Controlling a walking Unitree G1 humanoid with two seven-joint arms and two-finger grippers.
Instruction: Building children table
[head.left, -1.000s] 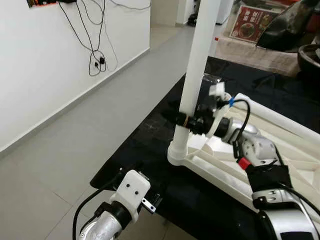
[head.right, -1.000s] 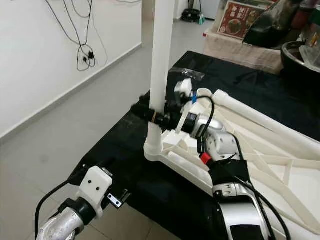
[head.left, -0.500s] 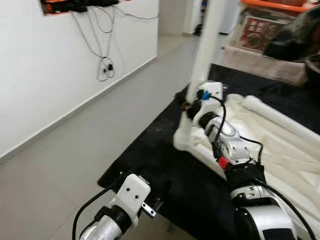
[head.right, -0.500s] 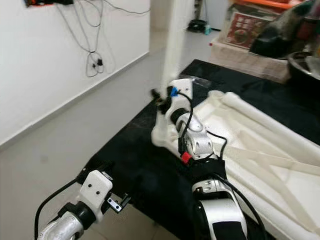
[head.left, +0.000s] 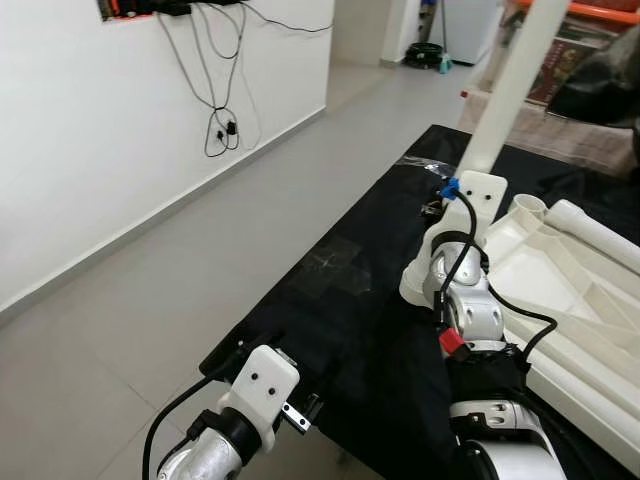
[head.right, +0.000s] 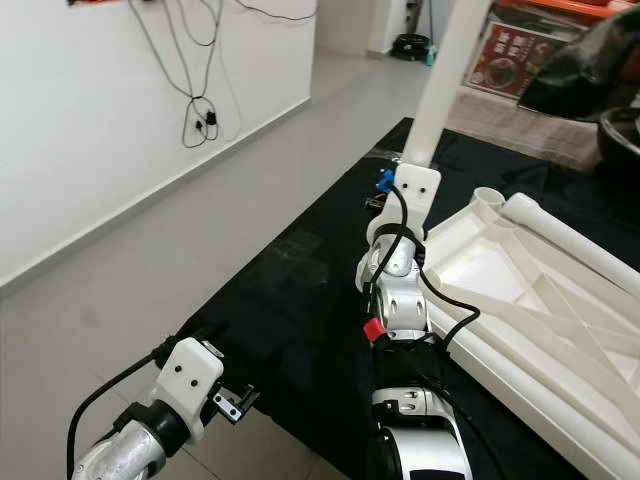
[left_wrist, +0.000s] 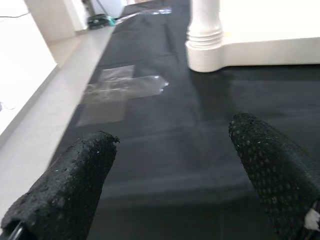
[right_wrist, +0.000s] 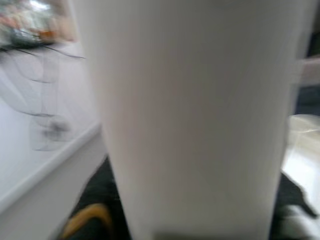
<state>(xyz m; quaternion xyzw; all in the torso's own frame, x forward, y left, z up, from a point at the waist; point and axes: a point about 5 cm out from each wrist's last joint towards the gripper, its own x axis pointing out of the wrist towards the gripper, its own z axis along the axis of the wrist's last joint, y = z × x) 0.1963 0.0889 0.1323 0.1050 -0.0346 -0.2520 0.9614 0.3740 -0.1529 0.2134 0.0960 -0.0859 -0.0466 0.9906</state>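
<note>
Item: white table leg (head.right: 447, 75), standing upright in the corner socket of the upturned white table top (head.right: 520, 290), which lies on the black-covered bench (head.right: 300, 260).

Change over the last second: the view has shifted only slightly, but the table top and leg have moved and turned. The right arm, which earlier reached across with its wrist beside the leg, now stretches straight forward to the leg's shaft.

Right gripper (head.left: 447, 200): partway up the leg, wrist camera pressed close against the white tube (right_wrist: 195, 120). Its fingers are hidden behind the wrist housing; cannot tell whether it grips or has let go.

Left gripper (left_wrist: 175, 165): released, fingers spread wide, hovering low over the near bench edge, well apart from the leg.

Reading: the leg seems seated; probably being tightened or checked. A second loose leg (head.right: 580, 245) lies on the top.
</note>
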